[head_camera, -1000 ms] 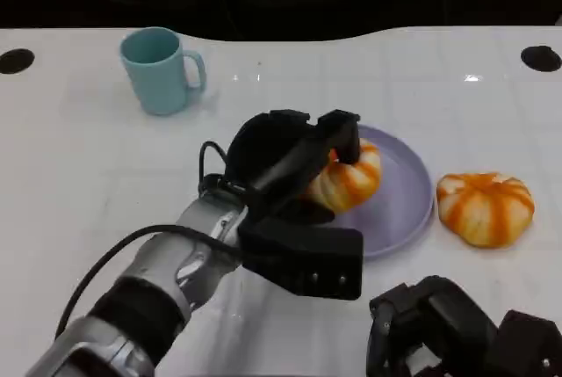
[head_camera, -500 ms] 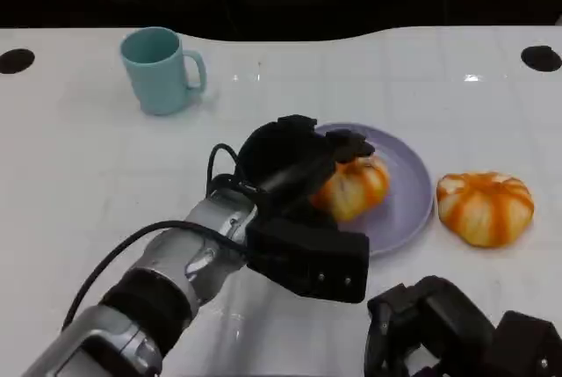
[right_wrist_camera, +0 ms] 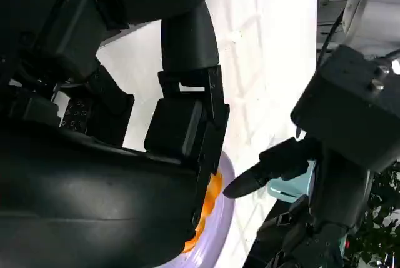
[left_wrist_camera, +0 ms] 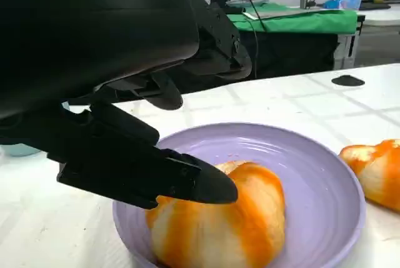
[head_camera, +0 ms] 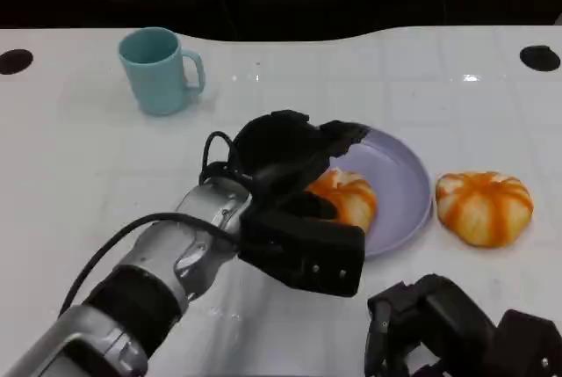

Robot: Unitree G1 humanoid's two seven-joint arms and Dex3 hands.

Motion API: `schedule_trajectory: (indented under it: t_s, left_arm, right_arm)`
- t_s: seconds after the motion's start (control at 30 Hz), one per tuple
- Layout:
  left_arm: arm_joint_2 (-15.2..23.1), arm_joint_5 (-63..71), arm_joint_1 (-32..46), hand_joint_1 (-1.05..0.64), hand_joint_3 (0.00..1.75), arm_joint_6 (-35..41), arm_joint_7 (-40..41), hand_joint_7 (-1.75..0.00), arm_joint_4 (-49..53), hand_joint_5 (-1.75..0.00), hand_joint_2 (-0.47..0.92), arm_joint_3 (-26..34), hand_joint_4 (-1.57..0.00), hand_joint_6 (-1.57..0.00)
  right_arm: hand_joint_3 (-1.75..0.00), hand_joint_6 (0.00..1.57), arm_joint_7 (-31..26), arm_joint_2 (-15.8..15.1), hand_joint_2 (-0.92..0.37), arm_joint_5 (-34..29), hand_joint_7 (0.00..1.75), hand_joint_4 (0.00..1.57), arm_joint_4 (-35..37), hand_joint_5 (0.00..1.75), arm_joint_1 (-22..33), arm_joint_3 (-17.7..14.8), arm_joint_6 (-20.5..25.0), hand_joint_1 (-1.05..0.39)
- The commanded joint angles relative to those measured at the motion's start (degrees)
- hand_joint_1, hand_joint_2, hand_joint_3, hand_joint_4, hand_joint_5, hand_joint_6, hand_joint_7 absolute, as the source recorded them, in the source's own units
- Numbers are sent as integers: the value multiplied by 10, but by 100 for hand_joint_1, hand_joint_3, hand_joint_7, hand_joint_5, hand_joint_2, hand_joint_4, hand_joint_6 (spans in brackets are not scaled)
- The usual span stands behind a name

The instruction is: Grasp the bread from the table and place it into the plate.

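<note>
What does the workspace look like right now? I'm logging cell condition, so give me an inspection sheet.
Surface: white table, tiled look, dark round holes at its far corners.
Job's things: one bread lies in the purple plate; second bread sits on the table beside the plate.
Clutter: teal mug, upright, far left.
Hands: left hand over the plated bread, fingers apart, one resting against it; right hand low at the near edge, holding nothing.
Cables: black cable along the left forearm.
Surroundings: green-covered bench behind.
</note>
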Motion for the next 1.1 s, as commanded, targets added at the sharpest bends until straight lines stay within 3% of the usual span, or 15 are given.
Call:
schedule_trajectory:
  t_s: [0.03, 0.27, 0.47, 0.6, 0.63, 0.67, 0.77, 0.87, 1.1]
  left_arm:
    - [26, -29, 28, -62, 20, -18, -4, -1, -28, -38, 92, 22, -35, -28]
    - [33, -181, 83, -57, 21, -113, -59, -7, -60, -49, 92, 97, -49, -42]
    - [10, -364, 139, -49, 21, -149, -170, -11, -86, -111, 92, 171, -51, -64]
    - [-3, -462, 173, -47, 23, -161, -242, -19, -99, -136, 92, 210, -56, -74]
    - [-5, -483, 181, -48, 23, -163, -260, -29, -103, -141, 92, 218, -57, -72]
    - [-7, -500, 190, -50, 26, -162, -275, -59, -109, -150, 92, 224, -57, -63]
    - [-9, -542, 217, -55, 27, -145, -310, -105, -133, -165, 92, 242, -55, -52]
    - [-5, -557, 245, -59, 28, -132, -329, -132, -164, -173, 92, 250, -56, -49]
    - [-2, -625, 311, -63, 27, -70, -389, -163, -234, -175, 92, 273, -66, -52]
  right_arm:
    - [-138, 157, -2, -6, -12, 8, 108, 154, -3, 131, 1, -9, 5, -105]
    - [-138, 157, 1, -7, -13, 10, 108, 154, -1, 132, -1, -11, 6, -105]
    - [-138, 157, 2, -8, -12, 8, 108, 154, 1, 133, 0, -11, 0, -105]
    - [-138, 157, 2, -8, -13, 9, 107, 154, -2, 133, 2, -11, 3, -105]
    - [-138, 157, 4, -8, -13, 10, 107, 154, -1, 133, 1, -11, 0, -105]
    - [-137, 157, 5, -8, -13, 11, 107, 153, 0, 133, 1, -11, 0, -105]
    - [-137, 157, 6, -8, -14, 11, 106, 152, 2, 132, 0, -12, 0, -105]
    - [-136, 157, 7, -8, -14, 13, 106, 153, 5, 133, -2, -12, -2, -105]
    - [-135, 157, 7, -10, -14, 10, 106, 153, 8, 132, -5, -12, -1, -105]
